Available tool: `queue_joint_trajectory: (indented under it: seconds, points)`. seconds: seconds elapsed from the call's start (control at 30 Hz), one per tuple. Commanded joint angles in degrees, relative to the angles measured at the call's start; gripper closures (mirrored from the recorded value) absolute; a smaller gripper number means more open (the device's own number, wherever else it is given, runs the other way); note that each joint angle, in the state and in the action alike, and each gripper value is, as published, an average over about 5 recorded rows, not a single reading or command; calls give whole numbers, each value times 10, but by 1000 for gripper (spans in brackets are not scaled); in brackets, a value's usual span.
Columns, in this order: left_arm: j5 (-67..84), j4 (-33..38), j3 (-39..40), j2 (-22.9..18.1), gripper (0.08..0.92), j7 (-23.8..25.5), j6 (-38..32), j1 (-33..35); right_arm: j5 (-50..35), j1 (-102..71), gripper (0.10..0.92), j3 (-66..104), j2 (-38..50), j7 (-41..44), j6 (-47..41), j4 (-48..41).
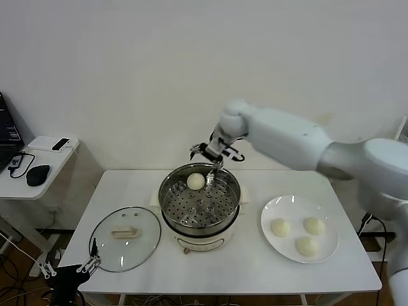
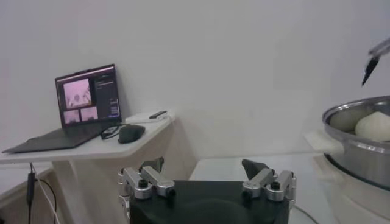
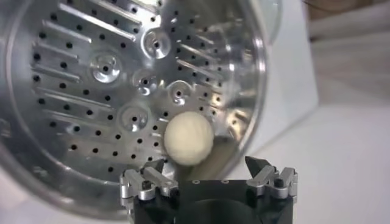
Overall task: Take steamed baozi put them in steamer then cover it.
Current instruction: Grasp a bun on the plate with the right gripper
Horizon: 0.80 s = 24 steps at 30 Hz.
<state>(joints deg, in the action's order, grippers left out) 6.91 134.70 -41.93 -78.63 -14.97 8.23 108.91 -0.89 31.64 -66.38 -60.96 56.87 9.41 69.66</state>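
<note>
From the head camera, the white table (image 1: 127,185) carries the steamer (image 1: 201,205) near its middle: a round, shiny steel pot with a perforated tray, on a cream base. One smooth, cream-white bun (image 1: 196,182) lies on the tray by the far wall. The right gripper (image 1: 215,153) hangs above the pot's far rim, jaws spread and holding nothing. Three more buns (image 1: 280,227) sit on a flat white plate (image 1: 275,209) toward the table's right edge. A round glass lid (image 1: 105,245) with a cream handle lies flat near the front left corner, and the left gripper (image 1: 69,270) is parked just off that corner.

The left wrist camera shows the left gripper (image 2: 204,178) wide open and empty, the steel rim of the pot at the side with the bun (image 2: 376,126) inside.

The right wrist camera shows the right gripper (image 3: 207,176) open, looking down on the holed, mirror-bright tray (image 3: 91,79), the bun (image 3: 189,137) free of its fingers.
</note>
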Motion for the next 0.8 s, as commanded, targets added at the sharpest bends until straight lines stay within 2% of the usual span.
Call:
queue_joint_trajectory:
  seconds: [0.03,0.2,0.4,0.57,0.8]
  points:
    - [4,0,8,17,177,3,5,-11,-71,48,203,-12,229,21,-177,201]
    - [0,-4,21,23,177,4,7,-21,-36,-25,203,5,341,6,-217,270]
    - [-10,-1,35,23,177,5,8,-22,27,-222,203,138,405,-20,-241,299]
    - [-21,-3,40,23,177,5,7,-20,56,-384,203,254,408,-30,-249,289]
    - [-36,-3,51,24,177,4,9,-17,92,-491,203,331,379,-36,-260,258]
